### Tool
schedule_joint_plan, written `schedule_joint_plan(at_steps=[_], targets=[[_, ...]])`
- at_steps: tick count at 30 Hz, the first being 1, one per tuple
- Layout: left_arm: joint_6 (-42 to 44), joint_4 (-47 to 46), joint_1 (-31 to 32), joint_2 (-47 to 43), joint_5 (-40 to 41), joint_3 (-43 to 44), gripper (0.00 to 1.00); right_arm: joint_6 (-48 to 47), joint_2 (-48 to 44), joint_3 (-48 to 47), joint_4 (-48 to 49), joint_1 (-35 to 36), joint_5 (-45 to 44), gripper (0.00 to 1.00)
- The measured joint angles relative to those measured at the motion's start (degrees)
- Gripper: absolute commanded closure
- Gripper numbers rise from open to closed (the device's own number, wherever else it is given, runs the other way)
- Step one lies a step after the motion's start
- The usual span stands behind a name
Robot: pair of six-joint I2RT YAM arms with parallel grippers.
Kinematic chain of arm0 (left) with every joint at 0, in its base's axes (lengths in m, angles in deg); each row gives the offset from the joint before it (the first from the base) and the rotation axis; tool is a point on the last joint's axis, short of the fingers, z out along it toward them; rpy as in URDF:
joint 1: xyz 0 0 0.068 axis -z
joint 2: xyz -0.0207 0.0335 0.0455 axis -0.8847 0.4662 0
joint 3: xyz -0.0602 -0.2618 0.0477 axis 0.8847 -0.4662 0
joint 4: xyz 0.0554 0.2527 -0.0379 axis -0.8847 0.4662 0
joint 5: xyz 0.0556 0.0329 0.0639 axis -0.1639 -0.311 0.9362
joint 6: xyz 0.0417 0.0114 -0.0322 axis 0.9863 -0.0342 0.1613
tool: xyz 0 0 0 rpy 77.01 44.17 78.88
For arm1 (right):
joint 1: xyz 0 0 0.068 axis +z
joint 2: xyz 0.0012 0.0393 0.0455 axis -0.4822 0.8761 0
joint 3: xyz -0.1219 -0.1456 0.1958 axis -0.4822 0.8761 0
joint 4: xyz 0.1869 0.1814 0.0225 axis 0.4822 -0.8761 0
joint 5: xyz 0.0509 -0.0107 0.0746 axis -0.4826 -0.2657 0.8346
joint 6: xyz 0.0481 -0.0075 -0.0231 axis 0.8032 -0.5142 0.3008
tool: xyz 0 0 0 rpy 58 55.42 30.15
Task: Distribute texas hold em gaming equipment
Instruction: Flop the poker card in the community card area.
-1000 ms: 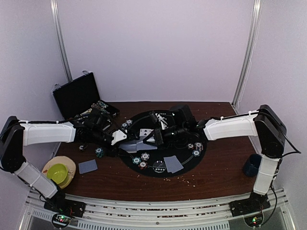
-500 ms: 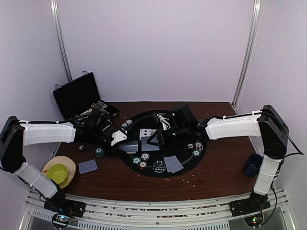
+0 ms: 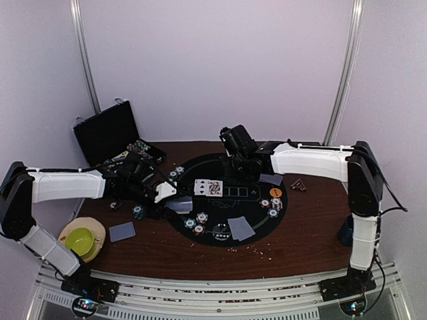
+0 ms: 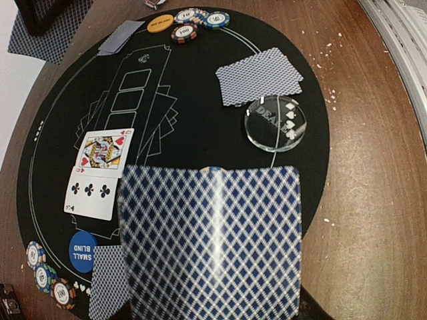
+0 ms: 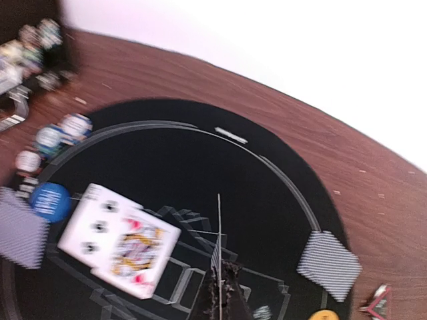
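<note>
Left gripper (image 3: 165,198) is closed on the deck (image 4: 210,240) at the left edge of the black mat (image 4: 200,100). The blue diamond backs face its camera and its fingers are hidden behind the cards.
Right gripper (image 5: 219,287) is pinched shut on one card (image 5: 218,227), seen edge-on. It hangs over the far side of the mat.
On the mat, a three of clubs (image 4: 93,191) lies face-up, touching a red court card (image 4: 103,148).
Readable text:
- blue disc (image 4: 83,251): "SMALL BLIND"
- clear disc (image 4: 275,123): "DEALER"; it sits just beside a face-down pair (image 4: 260,75)
- brown chip (image 4: 183,31): "100"
- pale chip (image 4: 189,15): "10"
- chip by the blue disc (image 4: 62,292): "100"

The orange disc (image 4: 160,22) has print too small to read.
One face-down card (image 3: 122,231) lies off the mat on the table (image 3: 307,227).
</note>
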Motion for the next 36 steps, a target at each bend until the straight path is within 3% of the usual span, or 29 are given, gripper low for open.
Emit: schedule_joint_plan(at_steps=[5,13,30,36], targets=[[0.00,-0.02,0.00,0.00,0.00,0.00,0.47,-4.72,9.62,-3.41,-2.49,0.26,-11.69,1.00],[0.00,-0.04,0.00,0.00,0.02,0.00,0.47,-10.40,17.22,-4.48,-3.26,1.38,-20.15,1.00],[0.00,-0.04,0.00,0.17,0.02,0.00,0.47,-16.81,22.01,-4.37,5.42,3.63,-19.80,1.00],[0.00,-0.04,0.00,0.24,0.04,0.00,0.47,-17.00,22.14,-3.82,6.82,3.78,-17.20,0.92]])
